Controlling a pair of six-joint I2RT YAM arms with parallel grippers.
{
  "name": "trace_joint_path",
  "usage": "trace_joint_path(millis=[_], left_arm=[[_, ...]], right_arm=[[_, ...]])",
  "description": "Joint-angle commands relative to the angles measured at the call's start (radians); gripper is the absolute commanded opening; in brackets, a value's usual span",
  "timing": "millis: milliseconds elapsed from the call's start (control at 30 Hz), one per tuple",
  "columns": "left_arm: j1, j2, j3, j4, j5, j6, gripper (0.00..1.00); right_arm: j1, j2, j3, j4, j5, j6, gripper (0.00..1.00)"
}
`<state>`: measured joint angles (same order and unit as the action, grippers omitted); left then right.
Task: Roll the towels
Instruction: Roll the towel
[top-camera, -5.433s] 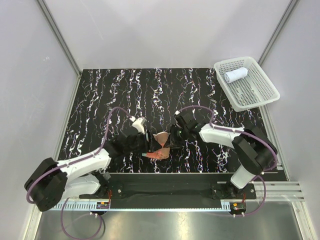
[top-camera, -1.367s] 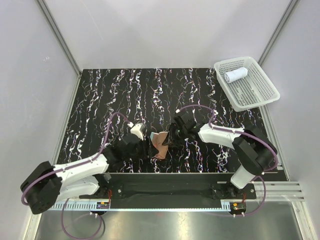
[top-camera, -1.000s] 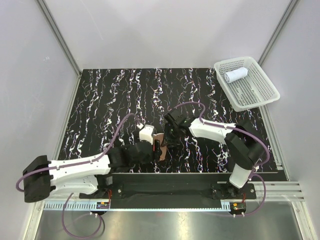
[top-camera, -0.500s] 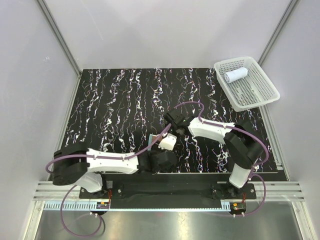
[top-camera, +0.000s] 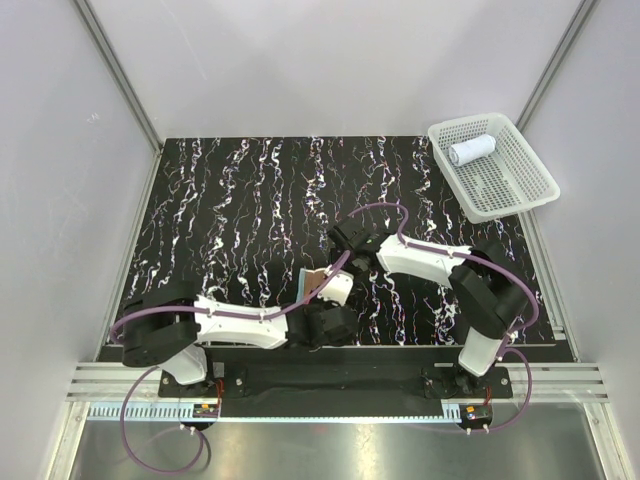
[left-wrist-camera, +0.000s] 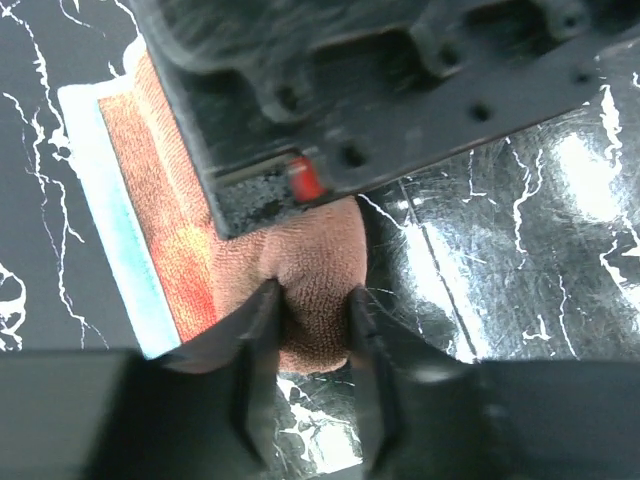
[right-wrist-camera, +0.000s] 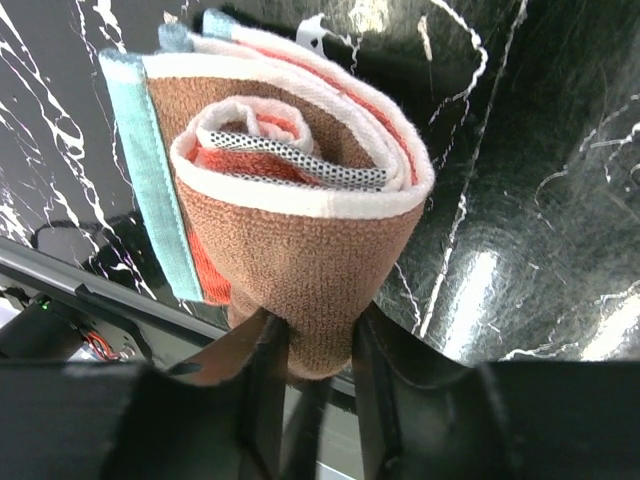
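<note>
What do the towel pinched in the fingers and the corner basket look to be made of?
The towel: soft terry or microfibre, matte; fuzzy nap shows in both wrist views, with a smoother teal edging. The basket: probably rigid white plastic, judging by its even moulded mesh.

Likely a lab: white-panelled enclosure (top-camera: 320, 60), aluminium rails (top-camera: 115, 72).

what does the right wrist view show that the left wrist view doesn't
Only the right wrist view shows the roll's end: the orange-red towel coiled in a spiral, brown side outermost, with the right gripper pinching it. Only the left wrist view shows a flat orange stretch of the towel, and the left gripper clamped on a brown fold. Both show the teal edging, the brown cloth and the black marbled table.
</note>
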<state>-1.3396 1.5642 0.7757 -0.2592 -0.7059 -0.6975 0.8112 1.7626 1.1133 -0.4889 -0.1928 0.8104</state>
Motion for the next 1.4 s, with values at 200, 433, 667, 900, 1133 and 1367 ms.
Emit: trace_joint_path(millis=[200, 433, 667, 900, 1133, 1367], left_arm=[[0.049, -0.082, -0.133, 0.143, 0.1, -0.004, 0.13], [0.083, -0.199, -0.213, 0.256, 0.241, 0.055, 0.13], [0.222, -0.394, -0.345, 0.444, 0.494, 0.024, 0.17], [0.422, -0.458, -0.441, 0.543, 0.7, -0.066, 0.17], [0.618, -0.46, -0.584, 0.765, 0.914, -0.197, 0.17], [0.744, -0.4, -0.664, 0.931, 1.063, -0.302, 0.15]], right_arm=[[0.008, -0.081, 0.002, -0.106, 0.019, -0.02, 0.74], [-0.072, -0.164, 0.011, -0.157, 0.119, -0.049, 0.92], [-0.15, -0.42, -0.026, -0.087, 0.176, -0.099, 0.98], [-0.179, -0.594, -0.257, 0.166, 0.023, -0.059, 1.0], [-0.178, -0.543, -0.446, 0.521, -0.169, 0.024, 1.0], [-0.165, -0.399, -0.495, 0.777, -0.223, 0.026, 0.99]])
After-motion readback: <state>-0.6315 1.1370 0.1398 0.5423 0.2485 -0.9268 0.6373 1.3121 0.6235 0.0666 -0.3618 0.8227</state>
